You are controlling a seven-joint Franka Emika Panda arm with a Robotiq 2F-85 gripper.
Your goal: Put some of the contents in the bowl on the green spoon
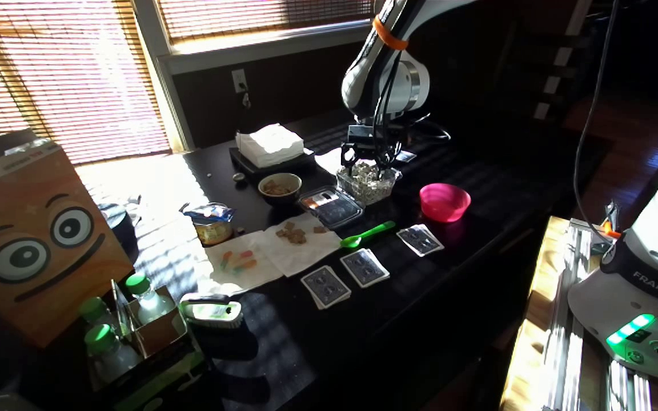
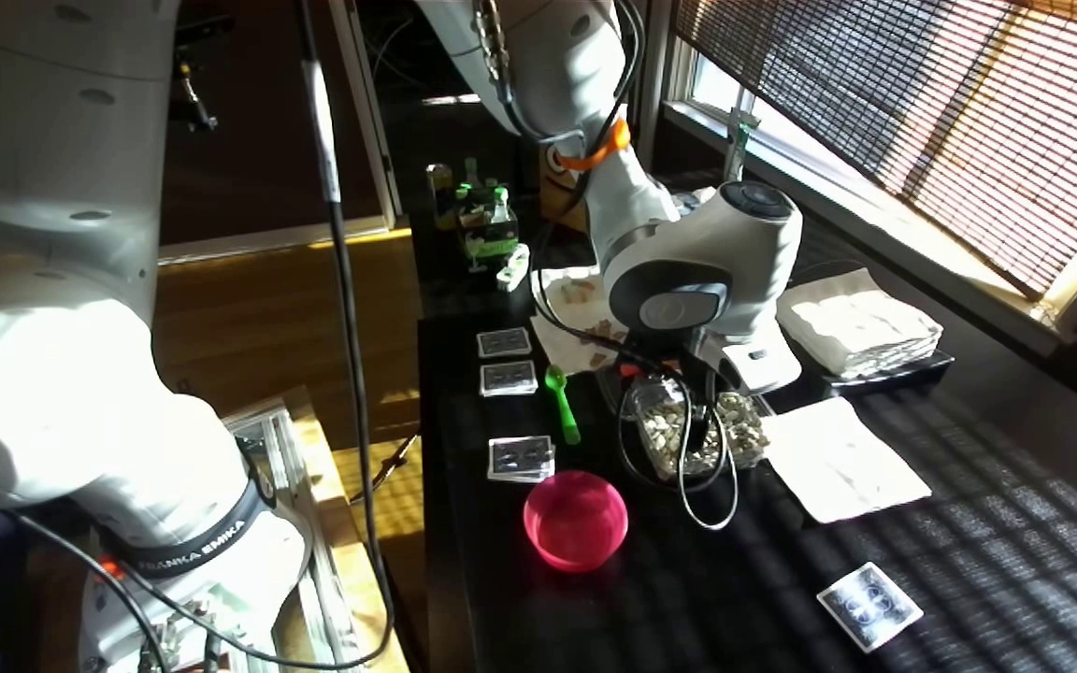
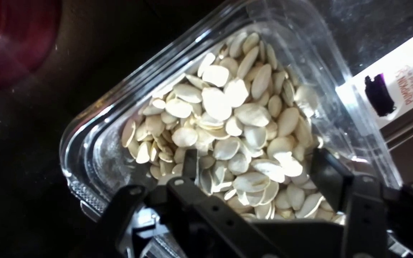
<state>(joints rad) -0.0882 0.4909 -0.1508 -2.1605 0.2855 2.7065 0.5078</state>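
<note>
Black two-fingered hand (image 3: 258,166) pointing down over an open-topped, clear plastic rectangular tub (image 1: 370,193) of flat, oval, cream-coloured seeds (image 3: 228,107); fingers (image 3: 332,181) wide apart, so released; how deep the tips sit among the seeds cannot be told; tub stands well in from the robot-side edge of the black desk (image 2: 707,598); flat, clear plastic lid (image 1: 337,212) with a white label beside it; slim, bright green plastic spoon (image 1: 372,232) lies nearer that edge, between the tub and three dark-backed playing-card stacks (image 1: 365,267) set along it; its scoop is just beside a white paper napkin (image 1: 300,260) bearing brown pieces (image 1: 292,233); round, translucent pink bowl (image 1: 445,208) near the same edge, beyond the handle end; round, dark-walled bowl (image 1: 280,200) with brown contents (image 1: 276,187) and stack of white napkins (image 2: 861,322) nearer the window-side edge.
</note>
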